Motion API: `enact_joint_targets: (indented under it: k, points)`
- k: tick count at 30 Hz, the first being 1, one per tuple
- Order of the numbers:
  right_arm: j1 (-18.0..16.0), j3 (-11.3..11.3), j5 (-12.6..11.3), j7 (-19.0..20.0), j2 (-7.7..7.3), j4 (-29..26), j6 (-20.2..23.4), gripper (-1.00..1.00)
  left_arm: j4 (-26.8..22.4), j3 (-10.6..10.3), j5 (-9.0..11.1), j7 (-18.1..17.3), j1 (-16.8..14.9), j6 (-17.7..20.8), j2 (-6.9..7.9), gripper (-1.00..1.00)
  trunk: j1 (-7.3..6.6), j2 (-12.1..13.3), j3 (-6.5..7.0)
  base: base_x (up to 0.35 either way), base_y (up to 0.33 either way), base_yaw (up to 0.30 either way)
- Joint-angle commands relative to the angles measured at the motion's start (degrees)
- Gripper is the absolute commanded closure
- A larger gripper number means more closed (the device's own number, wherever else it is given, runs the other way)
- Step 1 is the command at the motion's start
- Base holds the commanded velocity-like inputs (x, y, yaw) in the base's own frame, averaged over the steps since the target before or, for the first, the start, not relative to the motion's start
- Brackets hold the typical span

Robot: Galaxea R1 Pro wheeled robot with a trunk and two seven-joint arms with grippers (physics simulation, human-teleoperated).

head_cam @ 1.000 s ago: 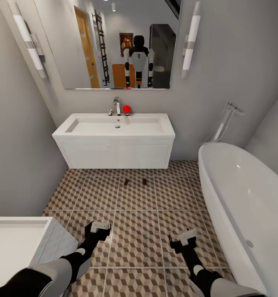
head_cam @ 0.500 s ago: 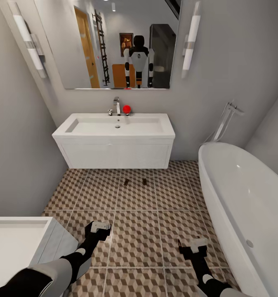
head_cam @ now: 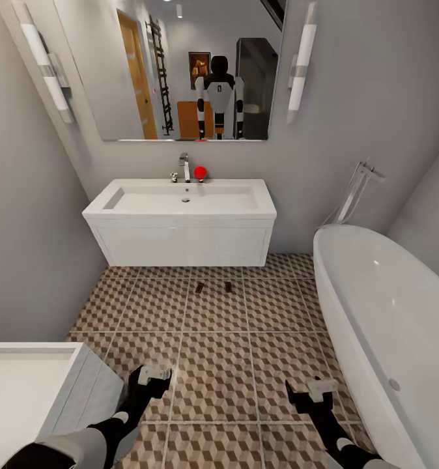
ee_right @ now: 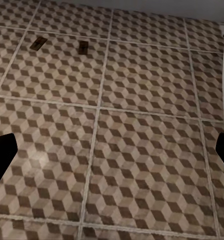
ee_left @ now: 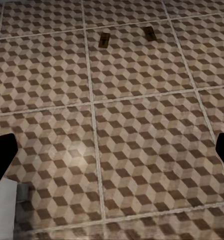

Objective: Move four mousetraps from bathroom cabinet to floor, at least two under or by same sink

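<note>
Two mousetraps lie on the floor just in front of the sink.

The mousetraps (head_cam: 199,287) (head_cam: 228,286) sit side by side on the patterned bathroom floor (head_cam: 219,365), at twelve o'clock from the robot, near the sink (head_cam: 180,221). Left hand (head_cam: 152,374) and right hand (head_cam: 320,388) hang low, fingers spread, holding nothing; the bathtub (head_cam: 382,312) stands at two o'clock.
</note>
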Motion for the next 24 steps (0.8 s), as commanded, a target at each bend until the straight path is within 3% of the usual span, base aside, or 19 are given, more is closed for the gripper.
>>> enact_joint_targets:
  k: [1,9,11,17,24]
  points:
    - [0.0,0.2,-0.3,0.2,-0.05,0.1,-0.2,-1.0,0.3,-0.5,0.5,0.0,0.4,-0.5,0.08,-1.0,0.04,-0.1,-0.09,0.0,0.0,0.0]
    - [0.0,0.3,-0.3,0.4,-0.13,0.1,-0.2,-1.0,0.3,-0.5,0.5,-0.1,5.0,-4.7,1.34,-1.0,0.04,-0.1,-0.09,0.0,0.0,0.0]
    - [0.0,0.3,-0.3,0.5,-0.14,0.1,-0.2,-1.0,0.3,-0.5,0.5,0.0,8.4,-8.6,1.67,-1.0,0.04,-0.1,-0.09,0.0,0.0,0.0]
    - [0.0,0.3,-0.3,0.5,-0.14,0.1,-0.2,-1.0,0.3,-0.5,0.5,0.1,10.9,-10.0,1.95,-1.0,0.04,-0.1,-0.09,0.0,0.0,0.0]
    - [0.0,0.3,-0.3,0.4,-0.14,0.1,-0.1,-1.0,0.3,-0.5,0.5,0.3,11.4,-9.8,1.96,-1.0,0.04,-0.1,-0.09,0.0,0.0,0.0]
